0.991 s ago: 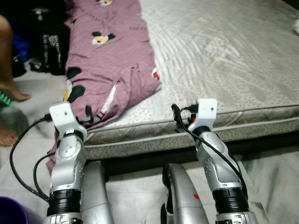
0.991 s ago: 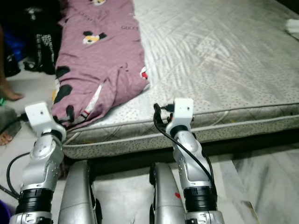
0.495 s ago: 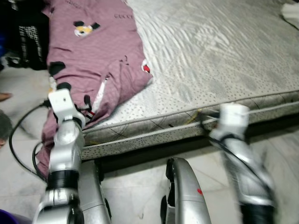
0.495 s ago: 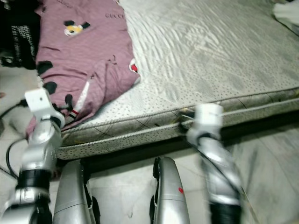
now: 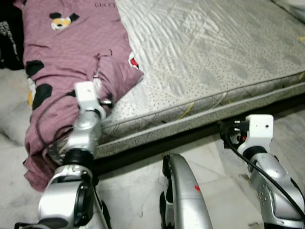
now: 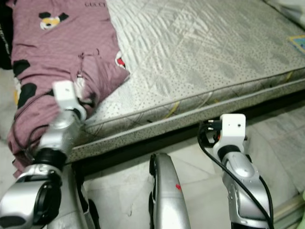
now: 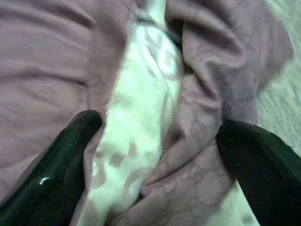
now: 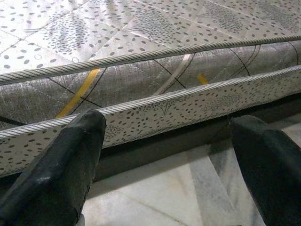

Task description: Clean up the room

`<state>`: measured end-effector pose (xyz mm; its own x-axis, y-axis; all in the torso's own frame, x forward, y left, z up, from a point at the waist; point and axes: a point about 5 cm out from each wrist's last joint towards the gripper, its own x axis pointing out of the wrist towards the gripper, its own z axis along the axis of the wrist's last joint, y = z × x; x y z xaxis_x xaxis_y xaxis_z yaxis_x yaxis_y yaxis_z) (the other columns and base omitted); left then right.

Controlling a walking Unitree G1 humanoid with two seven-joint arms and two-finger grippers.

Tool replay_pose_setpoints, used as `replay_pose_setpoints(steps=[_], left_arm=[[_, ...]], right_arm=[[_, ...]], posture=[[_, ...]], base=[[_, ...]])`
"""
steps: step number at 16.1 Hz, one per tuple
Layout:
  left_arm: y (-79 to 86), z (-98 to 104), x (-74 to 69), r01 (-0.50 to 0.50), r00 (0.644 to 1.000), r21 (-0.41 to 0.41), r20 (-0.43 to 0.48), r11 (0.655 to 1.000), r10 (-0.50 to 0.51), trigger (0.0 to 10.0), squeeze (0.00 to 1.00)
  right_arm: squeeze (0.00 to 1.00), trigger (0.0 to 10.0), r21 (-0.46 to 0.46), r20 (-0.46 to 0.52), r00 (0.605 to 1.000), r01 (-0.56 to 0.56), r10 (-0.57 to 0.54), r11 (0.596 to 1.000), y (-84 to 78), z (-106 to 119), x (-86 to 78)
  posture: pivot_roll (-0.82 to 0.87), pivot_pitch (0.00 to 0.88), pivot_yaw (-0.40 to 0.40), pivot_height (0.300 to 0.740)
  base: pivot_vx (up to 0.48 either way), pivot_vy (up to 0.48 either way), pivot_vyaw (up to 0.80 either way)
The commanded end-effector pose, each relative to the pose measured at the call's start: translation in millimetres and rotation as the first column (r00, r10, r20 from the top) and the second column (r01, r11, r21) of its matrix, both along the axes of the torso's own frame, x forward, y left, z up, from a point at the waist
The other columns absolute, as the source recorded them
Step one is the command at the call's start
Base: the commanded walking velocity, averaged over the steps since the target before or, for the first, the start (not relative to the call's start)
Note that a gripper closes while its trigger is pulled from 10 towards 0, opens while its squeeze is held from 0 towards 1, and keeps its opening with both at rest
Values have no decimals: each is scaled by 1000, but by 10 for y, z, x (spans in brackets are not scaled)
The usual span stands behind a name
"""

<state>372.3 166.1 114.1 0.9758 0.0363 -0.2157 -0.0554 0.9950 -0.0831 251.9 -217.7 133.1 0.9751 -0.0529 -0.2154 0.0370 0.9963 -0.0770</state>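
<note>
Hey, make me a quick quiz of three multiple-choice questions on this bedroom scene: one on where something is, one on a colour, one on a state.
1. Where does the bedding lie?
A. Folded in the middle of the mattress
B. On the mattress's corner, spilling over its edge toward the floor
C. Entirely on the floor

2. What is the bedding's main colour?
A. Mauve-pink
B. Green
C. Yellow

3. How do the left gripper's jaws stand?
A. Shut with nothing between them
B. Clamped on the mattress piping
C. Open, either side of a fold of the bedding

Answers:
1 B, the cloth drapes from the mattress top down past its side.
2 A, mauve-pink fabric with black and yellow cartoon prints.
3 C, the left wrist view shows a wide gap with bunched cloth and a pale strip in it.
</note>
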Motion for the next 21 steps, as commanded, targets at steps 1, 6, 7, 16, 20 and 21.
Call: replay_pose_setpoints(steps=[1,6,7,16,20,21], left_arm=[[-113,-111,-23,58,997,2,-43,998,-58,10000,0],[-644,-407,-205,415,897,-39,-150,909,-416,10000,0],[-752,-474,-270,487,856,-51,-170,872,-488,10000,0],[-1412,-577,-768,857,468,-165,-154,489,-871,10000,0],[-1470,-5,-614,873,479,68,66,483,-875,10000,0],[-1446,145,-544,843,512,116,122,525,-850,10000,0]], right_arm=[[0,10000,-11,-9,1000,0,0,1000,-24,16,-40],[0,10000,-3,-18,1000,-7,7,1000,28,-3,-8],[0,10000,1,-14,1000,-8,8,1000,46,-4,12],[0,10000,16,4,1000,-6,6,1000,121,-35,99],[0,10000,21,17,1000,-9,9,1000,160,-45,150],[0,10000,22,19,1000,-10,10,1000,166,-45,159]], posture=[[-332,224,-91,517],[-308,208,-85,517],[-306,205,-82,517],[-276,180,-61,517],[-257,164,-61,517],[-255,164,-61,517]], base=[[0,0,0],[0,0,0],[0,0,0],[0,0,0],[0,0,0],[0,0,0]])
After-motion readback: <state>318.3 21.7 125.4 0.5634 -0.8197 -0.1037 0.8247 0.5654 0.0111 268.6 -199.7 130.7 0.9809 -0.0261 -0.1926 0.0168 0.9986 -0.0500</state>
